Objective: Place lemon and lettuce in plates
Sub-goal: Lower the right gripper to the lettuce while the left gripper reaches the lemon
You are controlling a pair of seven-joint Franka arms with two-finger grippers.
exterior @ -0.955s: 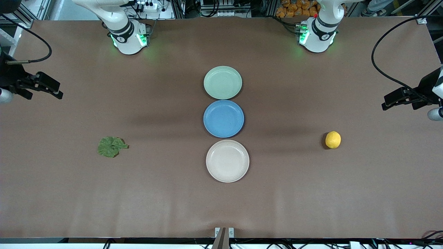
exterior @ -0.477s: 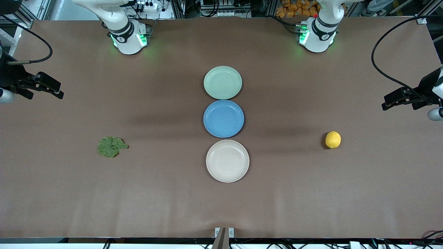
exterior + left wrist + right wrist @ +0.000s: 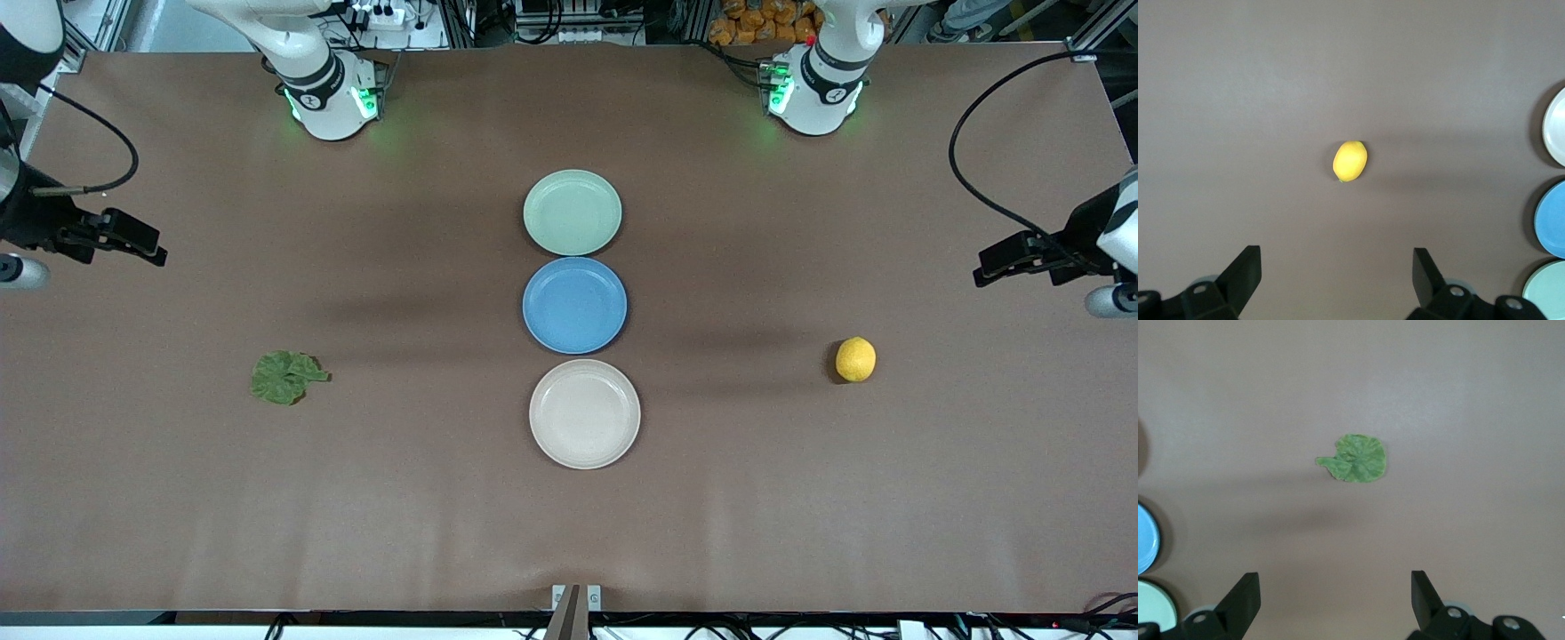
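The yellow lemon (image 3: 855,359) (image 3: 1349,161) lies on the brown table toward the left arm's end. The dark green lettuce (image 3: 286,377) (image 3: 1357,458) lies flat toward the right arm's end. The pale green plate (image 3: 572,212) and the beige plate (image 3: 584,413) are in the middle, both empty. My left gripper (image 3: 989,268) (image 3: 1337,257) hangs open over bare table near the lemon, apart from it. My right gripper (image 3: 149,250) (image 3: 1336,581) hangs open over bare table short of the lettuce. Neither holds anything.
An empty blue plate (image 3: 574,305) sits between the two task plates, almost touching both. The arms' bases (image 3: 331,98) (image 3: 813,93) stand at the table's back edge. Black cables (image 3: 978,178) loop over both table ends.
Both grippers have shifted slightly over the table's ends, still open. The lemon, the lettuce and the plates have not moved.
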